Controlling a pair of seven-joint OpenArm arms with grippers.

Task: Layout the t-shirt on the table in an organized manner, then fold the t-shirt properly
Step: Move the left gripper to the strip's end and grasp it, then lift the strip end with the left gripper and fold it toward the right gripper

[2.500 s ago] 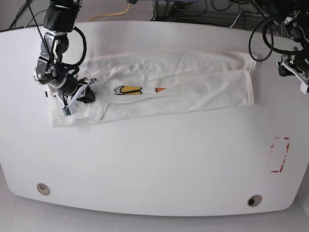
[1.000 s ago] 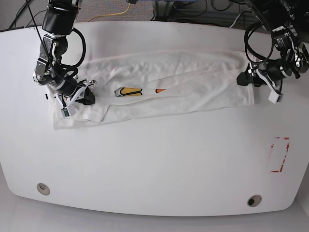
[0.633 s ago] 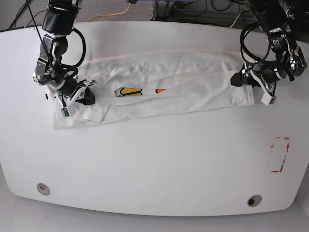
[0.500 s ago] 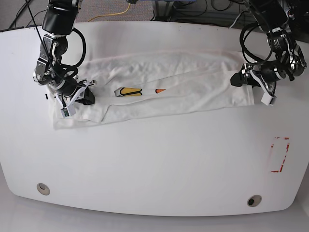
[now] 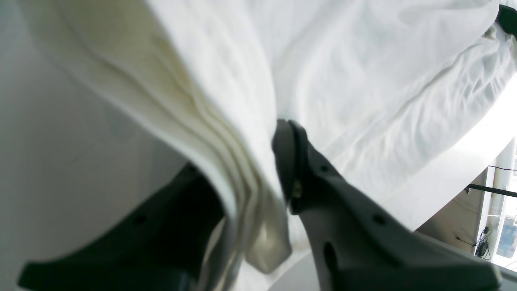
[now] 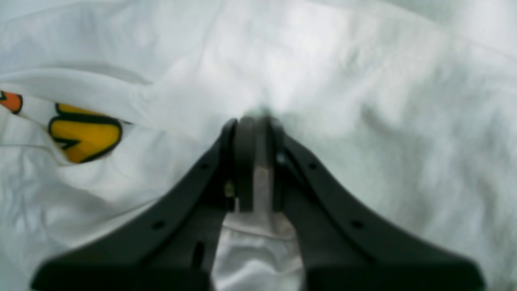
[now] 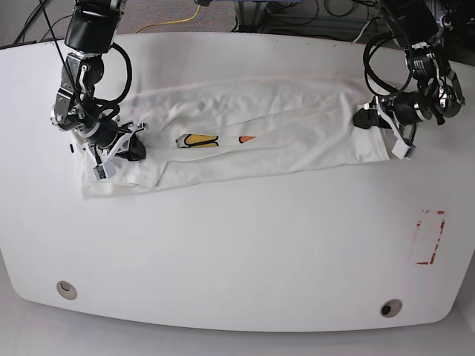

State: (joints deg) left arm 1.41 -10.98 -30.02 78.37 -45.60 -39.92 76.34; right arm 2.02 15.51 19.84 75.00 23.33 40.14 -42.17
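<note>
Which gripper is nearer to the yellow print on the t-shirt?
Right. The right gripper is shut on the t-shirt just beside the yellow print. The left gripper is at the shirt's far end, closing on its edge.

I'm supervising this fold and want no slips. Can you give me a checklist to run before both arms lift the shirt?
1. Right claw clamped on the t-shirt: ok, jaws pinch a tuft of cloth.
2. Left claw around the stacked hem layers: ok.
3. Left claw fully clamped: cannot tell.
4. Shirt folded into a long band on the table: ok.
5. Band free of wrinkles: not ok, creases show.
</note>
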